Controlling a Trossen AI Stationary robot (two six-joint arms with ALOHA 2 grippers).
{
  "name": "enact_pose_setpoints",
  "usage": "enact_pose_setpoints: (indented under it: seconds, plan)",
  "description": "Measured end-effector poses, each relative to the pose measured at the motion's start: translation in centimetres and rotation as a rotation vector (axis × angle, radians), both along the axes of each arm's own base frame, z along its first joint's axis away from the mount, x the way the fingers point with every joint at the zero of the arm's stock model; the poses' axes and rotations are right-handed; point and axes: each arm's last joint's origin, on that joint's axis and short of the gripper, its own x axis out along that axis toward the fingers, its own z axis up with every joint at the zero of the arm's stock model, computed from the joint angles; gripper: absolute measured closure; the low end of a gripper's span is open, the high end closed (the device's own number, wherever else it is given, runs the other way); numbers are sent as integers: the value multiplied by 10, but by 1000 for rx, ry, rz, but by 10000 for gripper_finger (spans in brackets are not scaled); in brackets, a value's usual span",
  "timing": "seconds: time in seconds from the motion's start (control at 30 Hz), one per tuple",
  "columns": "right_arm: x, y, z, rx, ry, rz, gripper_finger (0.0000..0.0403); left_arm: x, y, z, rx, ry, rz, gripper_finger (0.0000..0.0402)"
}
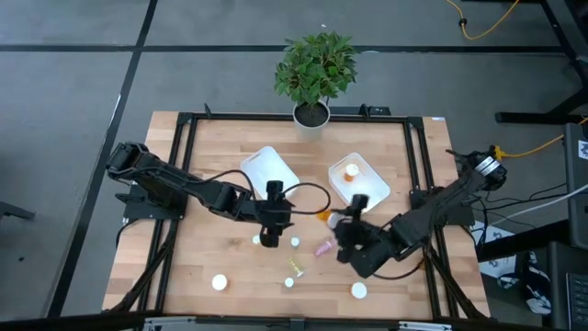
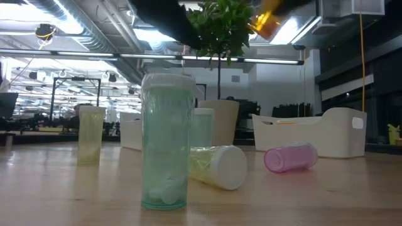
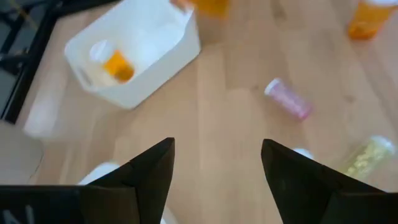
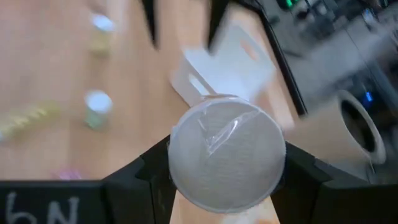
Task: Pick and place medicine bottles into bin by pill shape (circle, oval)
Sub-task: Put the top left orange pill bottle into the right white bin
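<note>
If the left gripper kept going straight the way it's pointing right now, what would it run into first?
Probably bare table. The left gripper is open with only wood between its fingers. Further along that line sit the white bin and a pink bottle, each slightly off to a side; depth is hard to judge.

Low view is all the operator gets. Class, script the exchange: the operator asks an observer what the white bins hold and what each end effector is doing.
Operator: Anything in the bins?
Observer: From above, the right bin holds one orange bottle.
Operator: Is either arm holding a bottle?
Observer: The right end effector is shut on a white-capped bottle.
Operator: And the left?
Observer: The left end effector is open above the table, holding nothing.
</note>
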Motion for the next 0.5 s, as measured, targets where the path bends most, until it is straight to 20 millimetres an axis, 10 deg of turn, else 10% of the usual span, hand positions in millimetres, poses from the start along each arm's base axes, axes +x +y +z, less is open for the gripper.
enact_pose_setpoints:
  seconds: [0.27, 0.5]
  plan:
    - [-43, -41, 8, 140, 58, -421, 201, -1, 0, -1, -1, 8, 13, 174]
    - [-39, -68, -2, 336, 157, -687, 200, 0, 1, 0, 8, -2, 26, 174]
